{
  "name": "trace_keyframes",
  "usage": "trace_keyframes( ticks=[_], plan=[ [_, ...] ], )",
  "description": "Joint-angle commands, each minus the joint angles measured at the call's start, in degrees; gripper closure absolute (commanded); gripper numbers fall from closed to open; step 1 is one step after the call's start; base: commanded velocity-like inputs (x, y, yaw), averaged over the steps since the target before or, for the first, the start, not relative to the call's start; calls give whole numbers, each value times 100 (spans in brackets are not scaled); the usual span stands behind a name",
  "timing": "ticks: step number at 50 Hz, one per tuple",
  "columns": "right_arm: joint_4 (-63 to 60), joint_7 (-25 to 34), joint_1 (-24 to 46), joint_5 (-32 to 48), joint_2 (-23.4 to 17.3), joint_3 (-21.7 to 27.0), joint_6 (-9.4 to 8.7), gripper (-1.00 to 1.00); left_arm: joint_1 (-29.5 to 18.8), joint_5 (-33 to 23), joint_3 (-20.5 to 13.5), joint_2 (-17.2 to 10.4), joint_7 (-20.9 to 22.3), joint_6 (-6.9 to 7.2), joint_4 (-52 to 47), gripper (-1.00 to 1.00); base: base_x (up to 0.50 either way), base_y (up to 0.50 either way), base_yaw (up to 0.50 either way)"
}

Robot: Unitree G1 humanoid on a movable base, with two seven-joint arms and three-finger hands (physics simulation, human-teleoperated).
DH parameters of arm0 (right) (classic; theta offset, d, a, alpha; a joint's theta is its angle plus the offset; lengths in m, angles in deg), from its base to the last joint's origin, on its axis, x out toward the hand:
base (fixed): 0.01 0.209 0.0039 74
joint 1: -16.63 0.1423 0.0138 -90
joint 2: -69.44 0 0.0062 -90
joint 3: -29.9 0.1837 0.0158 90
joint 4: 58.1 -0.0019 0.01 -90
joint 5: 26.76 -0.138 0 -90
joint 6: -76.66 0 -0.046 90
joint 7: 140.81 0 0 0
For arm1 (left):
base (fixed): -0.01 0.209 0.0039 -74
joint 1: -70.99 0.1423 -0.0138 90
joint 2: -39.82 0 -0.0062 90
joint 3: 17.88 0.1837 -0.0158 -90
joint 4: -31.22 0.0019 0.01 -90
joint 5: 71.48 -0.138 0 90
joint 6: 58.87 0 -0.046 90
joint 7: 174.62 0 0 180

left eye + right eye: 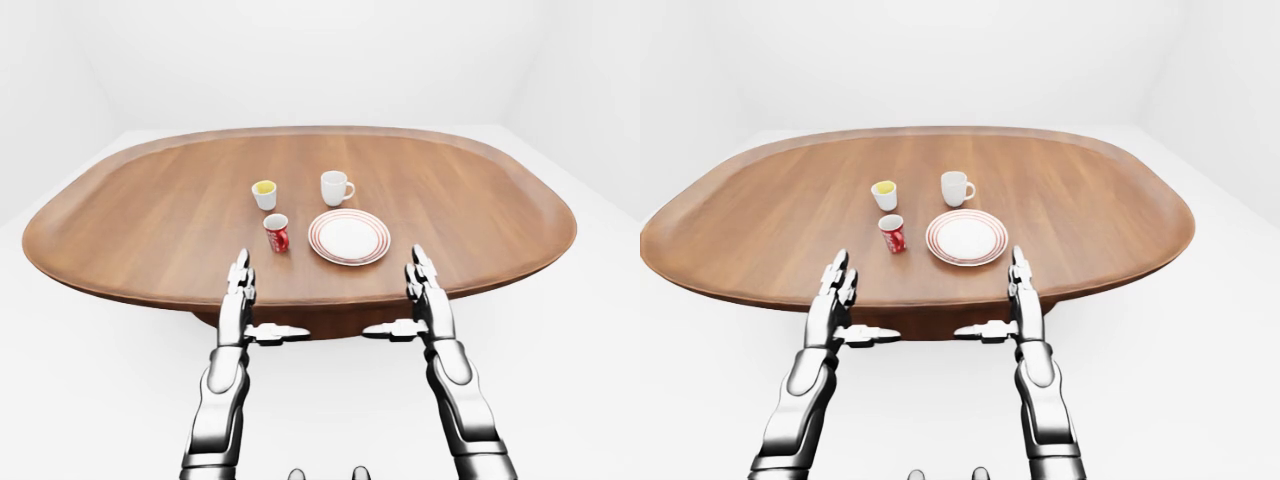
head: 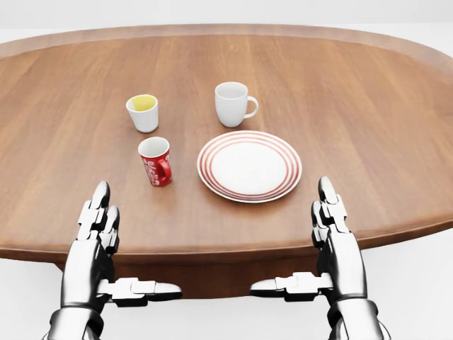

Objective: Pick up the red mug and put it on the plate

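The red mug [image 2: 156, 161] stands upright on the wooden table [image 2: 368, 113], its handle turned toward the lower right, just left of the red-ringed white plate [image 2: 249, 166]. The plate holds nothing. My left hand [image 2: 113, 248] hovers open at the table's near edge, below and left of the mug. At the same edge, below and right of the plate, my right hand [image 2: 311, 241] is open too. Both hands have flat fingers pointing up the view and thumbs pointing inward, with nothing in them.
Above the red mug stands a small white cup with yellow inside [image 2: 144, 112]. A white mug [image 2: 233, 104] stands above the plate. The oval table has a flat top; white floor lies all round it.
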Motion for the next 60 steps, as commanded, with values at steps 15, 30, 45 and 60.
trace_keyframes(
  ticks=[15,30,45,60],
  plan=[
    [13,110,-76,119,-62,67,82,-100,42,78,-98,-41,135,7,-61,-100,0,0,0],
    [201,88,-37,183,-66,88,136,-100,95,74,-84,-35,137,37,-154,-100,0,6,0],
    [199,83,-55,164,-61,93,134,-100,94,67,-82,-36,136,19,-138,-100,0,50,0],
    [188,185,164,0,-174,264,-115,-100,-189,51,-104,-93,164,374,-249,-100,0,17,0]
  ],
)
